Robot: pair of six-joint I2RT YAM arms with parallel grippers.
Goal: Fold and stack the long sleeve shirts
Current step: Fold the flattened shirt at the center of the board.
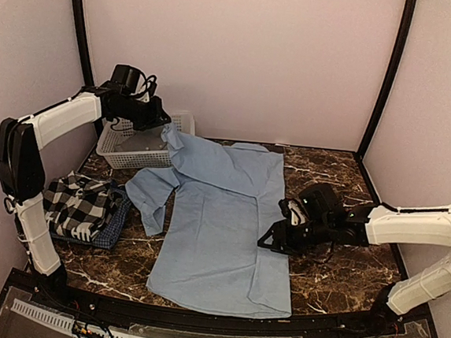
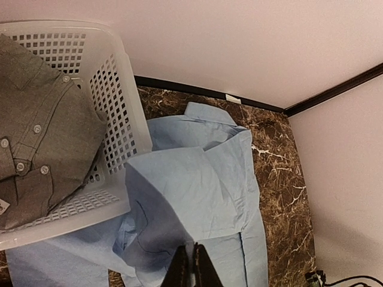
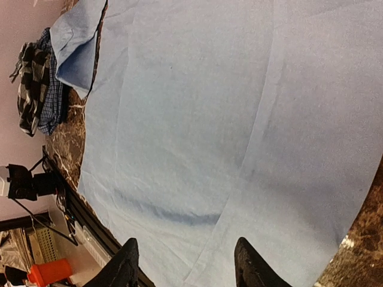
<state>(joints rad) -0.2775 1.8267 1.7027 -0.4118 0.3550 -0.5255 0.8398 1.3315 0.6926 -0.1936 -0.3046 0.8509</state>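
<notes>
A light blue long sleeve shirt [image 1: 224, 232] lies spread flat across the marble table, with one sleeve [image 1: 150, 198] folded down at its left. My left gripper [image 1: 157, 123] is raised beside the basket and is shut on the end of the shirt's right sleeve; in the left wrist view the cloth [image 2: 185, 191] hangs from the pinched fingertips [image 2: 192, 269]. At the shirt's right edge my right gripper [image 1: 270, 240] hovers low and open, its fingers [image 3: 127, 263] spread over the blue cloth [image 3: 197, 119] with nothing between them. A black-and-white checked shirt [image 1: 79, 204] lies on a dark blue checked one [image 1: 114, 226] at the left.
A white lattice basket [image 1: 184, 123] stands at the back left, against the wall, with a grey button-up shirt [image 2: 36, 143] inside it. The blue shirt's lifted sleeve drapes next to the basket's wall [image 2: 122, 119]. Bare marble [image 1: 334, 281] shows right of the shirt.
</notes>
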